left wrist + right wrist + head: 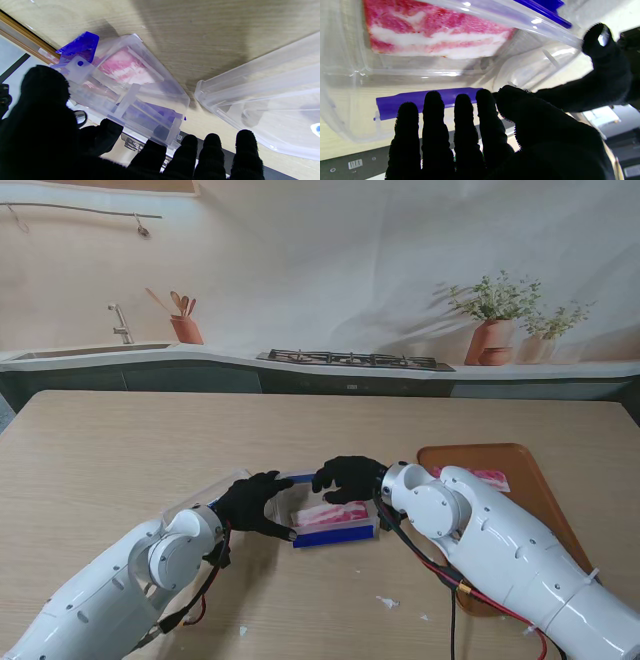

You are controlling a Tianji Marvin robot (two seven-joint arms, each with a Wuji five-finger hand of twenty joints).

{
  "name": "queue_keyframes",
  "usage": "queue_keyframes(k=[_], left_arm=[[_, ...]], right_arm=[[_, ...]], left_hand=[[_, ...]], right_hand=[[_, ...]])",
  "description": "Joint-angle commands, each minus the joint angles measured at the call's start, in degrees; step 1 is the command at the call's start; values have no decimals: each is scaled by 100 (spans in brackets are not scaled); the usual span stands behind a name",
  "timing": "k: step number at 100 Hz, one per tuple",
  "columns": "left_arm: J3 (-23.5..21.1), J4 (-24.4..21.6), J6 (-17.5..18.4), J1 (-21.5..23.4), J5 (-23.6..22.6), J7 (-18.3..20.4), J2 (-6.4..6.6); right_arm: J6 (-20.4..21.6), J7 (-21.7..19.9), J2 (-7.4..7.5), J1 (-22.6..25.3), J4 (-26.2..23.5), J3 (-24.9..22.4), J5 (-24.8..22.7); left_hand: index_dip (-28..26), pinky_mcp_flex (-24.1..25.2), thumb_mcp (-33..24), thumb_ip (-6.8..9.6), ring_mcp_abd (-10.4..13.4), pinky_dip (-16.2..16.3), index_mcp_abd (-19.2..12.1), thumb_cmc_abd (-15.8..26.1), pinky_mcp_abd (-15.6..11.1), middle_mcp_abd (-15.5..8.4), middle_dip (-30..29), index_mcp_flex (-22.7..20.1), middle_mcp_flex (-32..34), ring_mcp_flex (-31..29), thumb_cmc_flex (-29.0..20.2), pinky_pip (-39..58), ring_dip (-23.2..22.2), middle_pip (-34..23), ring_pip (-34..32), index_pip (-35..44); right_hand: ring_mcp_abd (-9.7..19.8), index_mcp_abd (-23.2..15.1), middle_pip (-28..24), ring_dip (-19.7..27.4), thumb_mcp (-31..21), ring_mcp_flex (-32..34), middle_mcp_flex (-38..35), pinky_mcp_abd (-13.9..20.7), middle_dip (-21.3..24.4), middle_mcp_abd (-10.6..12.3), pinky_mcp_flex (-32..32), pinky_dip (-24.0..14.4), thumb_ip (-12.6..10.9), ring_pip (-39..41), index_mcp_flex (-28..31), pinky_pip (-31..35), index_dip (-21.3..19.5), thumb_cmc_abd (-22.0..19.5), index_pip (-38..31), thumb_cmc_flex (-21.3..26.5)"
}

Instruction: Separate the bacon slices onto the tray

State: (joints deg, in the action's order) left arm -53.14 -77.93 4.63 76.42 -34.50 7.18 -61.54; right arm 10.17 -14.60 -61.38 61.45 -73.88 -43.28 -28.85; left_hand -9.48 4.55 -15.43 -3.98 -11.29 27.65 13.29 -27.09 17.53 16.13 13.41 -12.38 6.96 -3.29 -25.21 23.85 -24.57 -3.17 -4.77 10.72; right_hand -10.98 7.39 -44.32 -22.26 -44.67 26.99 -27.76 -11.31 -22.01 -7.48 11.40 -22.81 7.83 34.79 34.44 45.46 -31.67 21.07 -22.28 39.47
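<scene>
Pale wood table [120,450] is carrying a clear container [335,525] with blue clips, sitting near me at the centre with the bacon slices [330,515] lying inside, and a brown tray [530,480] to its right is holding 1 slice [480,477]. Left hand [255,502] is gripping the container's left end, while right hand [348,478] is curling over its far rim, though I cannot tell whether it is actually grasping; a clear lid [270,100] is lying just beside the container.
</scene>
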Motion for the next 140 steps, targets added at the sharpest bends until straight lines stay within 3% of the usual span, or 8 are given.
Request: queue_keyframes(k=[1, 45, 71, 101, 123, 140], left_arm=[[46, 139, -24, 47, -30, 108, -12], [68, 169, -16, 23, -13, 127, -11], [46, 120, -28, 52, -26, 150, -3], [6, 57, -54, 97, -34, 168, 2], [7, 41, -58, 102, -42, 182, 6], [2, 31, -72, 108, -40, 188, 7]], right_arm=[[-14, -73, -71, -61, 89, 59, -76], [-83, -81, -152, -464, 573, 698, 39], [-247, -365, -94, -553, 502, 847, 41], [-407, -762, -25, -591, 355, 917, 258], [-549, -874, -16, -609, 283, 933, 340], [-568, -977, 1, -644, 249, 948, 400]], left_hand=[[66, 53, -696, 105, 80, 106, 313, 58, 12, -646, 5, 44, 105, 196, -564, -133, 46, -160, 124, 27], [67, 56, -715, 104, 87, 102, 312, 51, 16, -653, 0, 43, 99, 196, -565, -138, 46, -158, 125, 25], [66, 55, -719, 103, 84, 103, 309, 47, 11, -654, 2, 40, 102, 200, -562, -137, 48, -160, 128, 28], [66, 58, -711, 103, 89, 99, 314, 65, 14, -654, 2, 39, 105, 197, -553, -145, 47, -160, 128, 28], [66, 59, -707, 105, 91, 101, 312, 63, 15, -655, 1, 37, 104, 202, -557, -148, 48, -160, 132, 26], [68, 58, -706, 107, 87, 101, 322, 63, 10, -650, -1, 37, 103, 200, -565, -153, 47, -158, 132, 24]], right_hand=[[-139, 124, 69, 53, 71, -78, 112, 41, 28, -105, -53, 108, -346, -45, -5, 107, 77, -164, 57, 138], [-126, 142, 181, 99, 113, -148, 163, 60, 75, -120, -114, 159, -344, -141, -39, 101, 128, -211, 136, 103], [-147, 139, 249, 107, 421, -168, 95, -99, 104, -116, -295, 122, -334, -155, -31, 79, 159, -402, 166, -174], [-237, 61, 194, 32, 765, 145, -450, -185, 87, -169, -371, 49, -385, 42, 245, -37, 130, -660, 59, -112], [-255, 22, -137, -59, 868, 567, -1059, -227, -58, -130, -393, 2, -288, 272, 430, -158, 176, -603, -87, 18], [-188, 120, -886, -228, 878, 828, -1365, -252, -617, -11, -337, -104, -231, 643, 550, -243, 453, -577, -351, 63]])
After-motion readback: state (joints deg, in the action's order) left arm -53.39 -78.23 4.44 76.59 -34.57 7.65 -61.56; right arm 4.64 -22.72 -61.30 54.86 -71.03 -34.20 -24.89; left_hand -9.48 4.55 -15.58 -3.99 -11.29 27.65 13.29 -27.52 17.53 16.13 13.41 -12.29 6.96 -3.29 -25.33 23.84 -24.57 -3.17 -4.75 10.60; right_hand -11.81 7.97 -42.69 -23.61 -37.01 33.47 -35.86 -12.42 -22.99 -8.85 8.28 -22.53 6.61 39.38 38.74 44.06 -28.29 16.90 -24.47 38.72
